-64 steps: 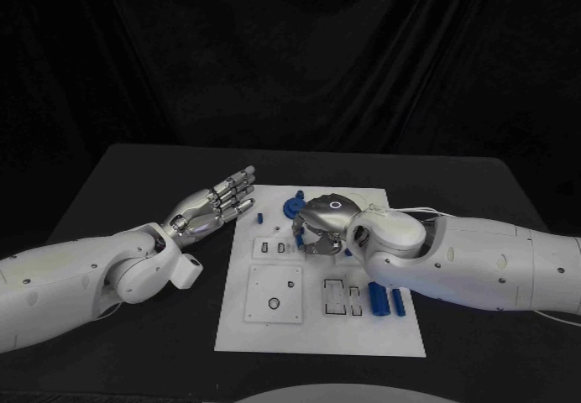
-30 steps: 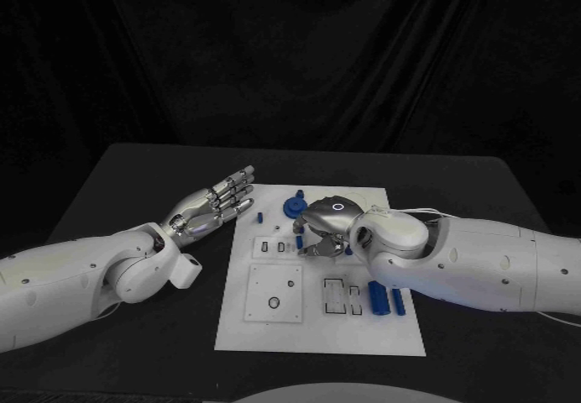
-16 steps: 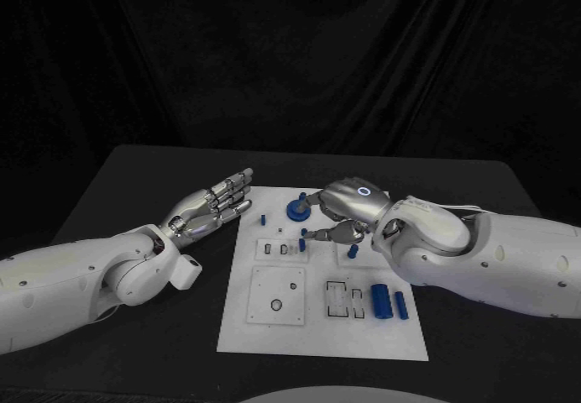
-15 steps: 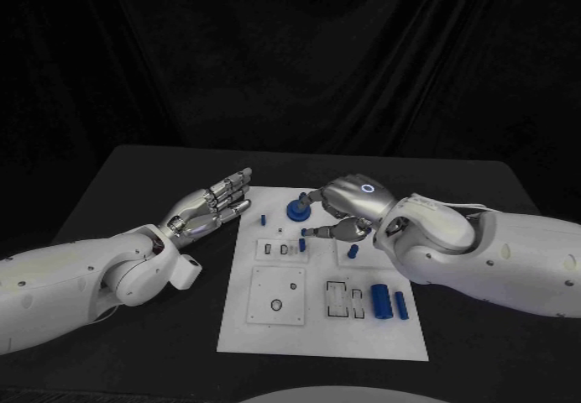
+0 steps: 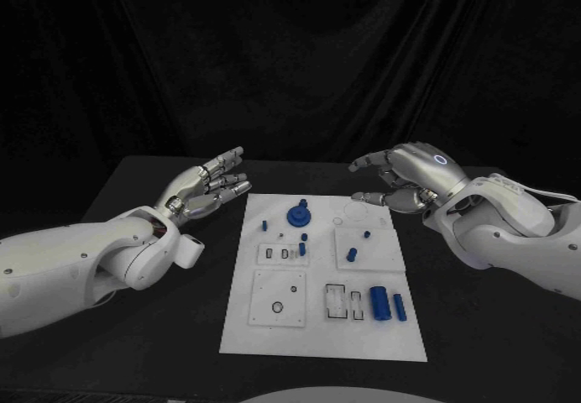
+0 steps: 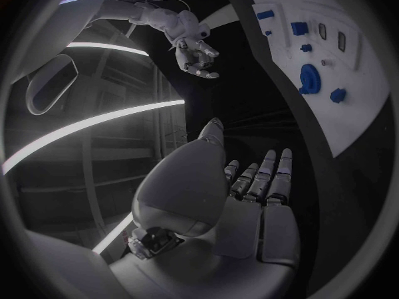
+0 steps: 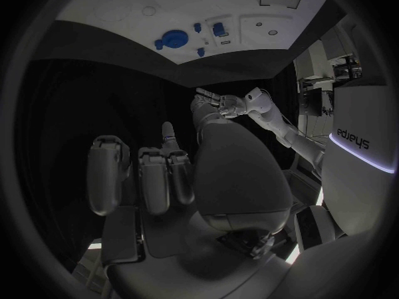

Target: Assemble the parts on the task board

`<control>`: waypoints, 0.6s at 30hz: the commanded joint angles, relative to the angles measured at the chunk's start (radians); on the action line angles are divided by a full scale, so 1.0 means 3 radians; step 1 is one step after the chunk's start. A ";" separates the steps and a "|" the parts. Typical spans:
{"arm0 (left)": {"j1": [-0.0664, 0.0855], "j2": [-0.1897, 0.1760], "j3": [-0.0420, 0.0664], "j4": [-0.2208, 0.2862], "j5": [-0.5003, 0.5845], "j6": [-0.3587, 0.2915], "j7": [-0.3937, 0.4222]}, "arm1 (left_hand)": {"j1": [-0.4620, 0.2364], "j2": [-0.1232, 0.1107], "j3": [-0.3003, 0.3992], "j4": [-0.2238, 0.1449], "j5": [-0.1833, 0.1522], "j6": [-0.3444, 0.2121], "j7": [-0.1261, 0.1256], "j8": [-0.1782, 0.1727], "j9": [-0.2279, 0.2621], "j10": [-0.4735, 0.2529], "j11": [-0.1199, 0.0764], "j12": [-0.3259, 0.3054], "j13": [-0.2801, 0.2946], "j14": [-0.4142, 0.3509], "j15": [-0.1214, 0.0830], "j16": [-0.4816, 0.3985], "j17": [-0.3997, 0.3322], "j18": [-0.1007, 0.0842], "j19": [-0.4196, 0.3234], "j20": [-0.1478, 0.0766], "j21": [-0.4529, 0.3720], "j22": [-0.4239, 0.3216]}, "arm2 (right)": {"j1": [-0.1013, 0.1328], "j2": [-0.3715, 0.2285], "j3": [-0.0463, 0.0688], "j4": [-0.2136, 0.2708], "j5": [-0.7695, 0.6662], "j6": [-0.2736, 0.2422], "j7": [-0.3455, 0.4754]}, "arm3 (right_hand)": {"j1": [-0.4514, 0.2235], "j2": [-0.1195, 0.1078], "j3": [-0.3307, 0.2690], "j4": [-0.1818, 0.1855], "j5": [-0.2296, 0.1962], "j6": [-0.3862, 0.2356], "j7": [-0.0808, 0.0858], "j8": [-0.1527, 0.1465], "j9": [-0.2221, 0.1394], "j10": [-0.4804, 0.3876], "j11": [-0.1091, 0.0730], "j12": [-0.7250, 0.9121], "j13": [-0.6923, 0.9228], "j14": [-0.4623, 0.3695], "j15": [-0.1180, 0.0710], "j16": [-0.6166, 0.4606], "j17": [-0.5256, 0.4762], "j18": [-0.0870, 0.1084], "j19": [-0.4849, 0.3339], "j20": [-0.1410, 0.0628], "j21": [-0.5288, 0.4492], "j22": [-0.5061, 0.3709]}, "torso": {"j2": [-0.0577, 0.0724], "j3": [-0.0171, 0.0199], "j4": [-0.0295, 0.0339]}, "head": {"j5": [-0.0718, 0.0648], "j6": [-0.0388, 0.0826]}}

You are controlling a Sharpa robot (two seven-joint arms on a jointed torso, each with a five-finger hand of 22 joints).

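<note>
The white task board (image 5: 279, 332) lies in the middle of the black table. On its far half sit a round blue piece (image 5: 295, 217) and several small blue pegs, one of them (image 5: 303, 238) standing by a small slot. Two blue cylinders (image 5: 378, 302) lie side by side near the board's right edge. My right hand (image 5: 405, 178) hovers over the board's far right corner, fingers loosely curved and apart, holding nothing. My left hand (image 5: 208, 185) hangs beside the far left corner, fingers stretched out and empty. The left wrist view shows the left hand (image 6: 245, 193), the board (image 6: 353, 106) and the round blue piece (image 6: 309, 80).
The board carries several empty rectangular recesses, among them a large square plate with a hole (image 5: 277, 297). In the right wrist view the right hand (image 7: 158, 173) sits well away from the board (image 7: 108, 6), with the left hand (image 7: 218, 105) beyond it. Black table surface surrounds the board.
My right hand has lifted off the board's middle and drawn back toward the far right, leaving a small blue peg standing there. The left hand has risen slightly.
</note>
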 commanded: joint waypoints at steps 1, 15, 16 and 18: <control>0.0088 -0.0002 0.0002 0.0058 -0.0483 -0.0158 -0.0845 | -0.0293 -0.0006 -0.0138 -0.0051 -0.0225 0.0199 0.0179 0.0048 0.0031 0.0383 0.0073 0.0093 0.0072 0.0607 -0.0066 0.0451 0.0090 0.0022 0.0508 -0.0023 0.0293 0.0113 | 0.0008 -0.0050 0.0000 -0.0015 0.0103 -0.0282 0.0217 | 0.0036 -0.0001 0.0000 0.0029 0.0010 0.0046 -0.0011 0.0023 -0.0001 0.0353 -0.0018 0.0009 0.0878 0.0352 -0.0013 0.0009 0.0876 -0.0025 0.0116 -0.0012 0.0019 0.0706 | -0.0062 0.0055 -0.0017 | -0.0012 -0.0025; 0.0625 0.0317 0.0002 -0.0067 -0.0751 0.1559 -0.2976 | -0.1219 -0.0013 -0.0477 0.0006 -0.0448 0.1412 0.0497 0.0347 0.0153 0.2457 -0.0157 0.1274 0.0672 0.1620 -0.0475 0.1474 0.0174 0.0303 0.1945 -0.0157 0.0729 0.0209 | -0.0056 -0.0173 -0.0002 -0.0154 0.0113 -0.0559 0.0522 | 0.0156 0.0078 0.0049 0.0093 0.0222 0.0046 -0.0059 0.0022 -0.0030 0.0353 -0.0059 0.0009 0.0878 0.0352 -0.0044 0.0009 0.0876 -0.0023 0.0109 -0.0033 0.0010 0.0704 | -0.0203 0.0181 -0.0126 | 0.0011 -0.0104; 0.0638 0.0347 0.0002 -0.0089 -0.0753 0.1635 -0.3049 | -0.1222 0.0012 -0.0507 0.0006 -0.0454 0.1686 0.0492 0.0426 0.0194 0.2547 -0.0228 0.1465 0.0796 0.1786 -0.0546 0.1661 0.0286 0.0309 0.2098 -0.0219 0.0790 0.0234 | -0.0063 -0.0169 -0.0002 -0.0164 0.0113 -0.0562 0.0528 | 0.0156 0.0078 0.0049 0.0093 0.0222 0.0046 -0.0059 0.0022 -0.0030 0.0353 -0.0059 0.0009 0.0878 0.0352 -0.0044 0.0009 0.0876 -0.0023 0.0109 -0.0033 0.0010 0.0704 | -0.0206 0.0186 -0.0130 | 0.0015 -0.0106; 0.0655 0.0395 0.0002 -0.0123 -0.0755 0.1734 -0.3153 | -0.1199 0.0046 -0.0539 0.0005 -0.0456 0.1742 0.0515 0.0457 0.0212 0.2526 -0.0277 0.1729 0.1013 0.1825 -0.0598 0.1924 0.0479 0.0300 0.2208 -0.0276 0.0847 0.0266 | -0.0076 -0.0163 -0.0003 -0.0181 0.0113 -0.0560 0.0534 | 0.0157 0.0090 0.0053 0.0104 0.0239 0.0060 -0.0061 0.0028 -0.0030 0.0353 -0.0062 0.0009 0.0878 0.0352 -0.0047 0.0009 0.0876 -0.0023 0.0109 -0.0036 0.0011 0.0704 | -0.0211 0.0193 -0.0136 | 0.0020 -0.0106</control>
